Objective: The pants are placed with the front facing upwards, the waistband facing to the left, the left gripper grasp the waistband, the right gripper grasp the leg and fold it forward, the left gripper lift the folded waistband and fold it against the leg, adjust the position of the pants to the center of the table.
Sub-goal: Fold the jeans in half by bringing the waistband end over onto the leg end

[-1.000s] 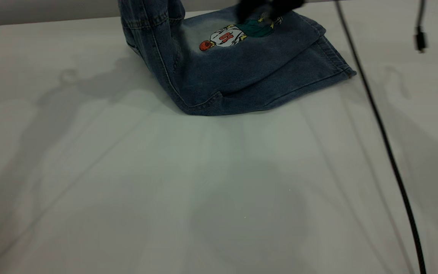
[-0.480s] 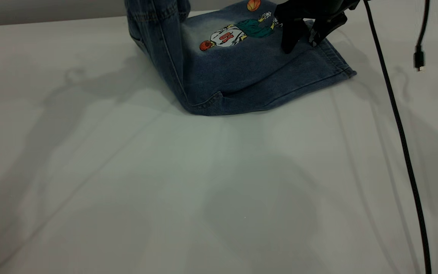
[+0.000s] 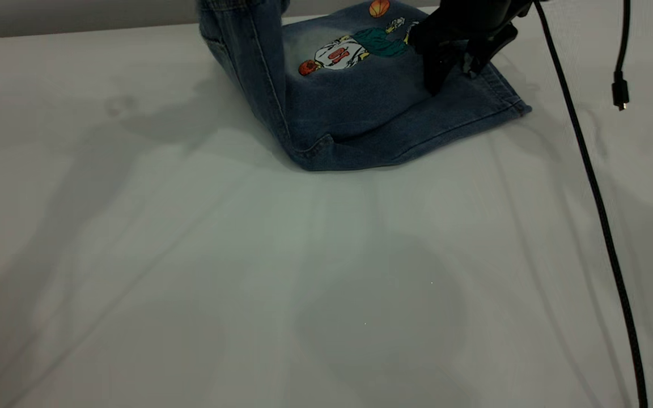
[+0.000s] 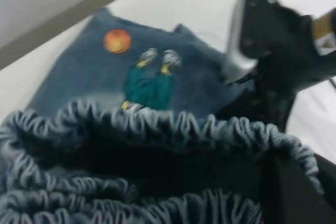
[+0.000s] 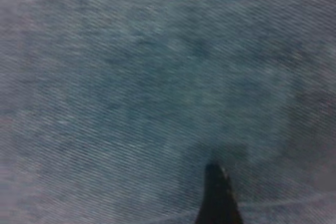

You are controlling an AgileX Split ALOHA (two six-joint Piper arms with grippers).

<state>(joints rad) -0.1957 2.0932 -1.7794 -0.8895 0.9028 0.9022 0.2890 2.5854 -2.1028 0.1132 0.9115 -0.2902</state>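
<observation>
The blue denim pants [image 3: 360, 107] lie at the far middle of the table [image 3: 190, 255], cartoon print [image 3: 355, 48] up. Their left part rises steeply out of the exterior view's top edge. In the left wrist view the ruched waistband [image 4: 157, 121] spreads across the near field, and my left gripper [image 4: 273, 182] is shut on it, one dark finger [image 4: 294, 192] showing. My right gripper [image 3: 454, 71] stands open with its fingertips resting on the leg near the hem [image 3: 502, 85]. It also shows in the left wrist view as the right gripper [image 4: 278, 45]. One fingertip [image 5: 215, 192] touches denim in the right wrist view.
A black cable [image 3: 587, 170] runs down the right side of the table from the right arm. A second cable with a connector [image 3: 620, 93] hangs at the far right. Bare tabletop stretches in front of the pants and to their left.
The lifted waistband part has swung rightwards, towards the leg. My right gripper has come down from the top edge onto the leg near the hem.
</observation>
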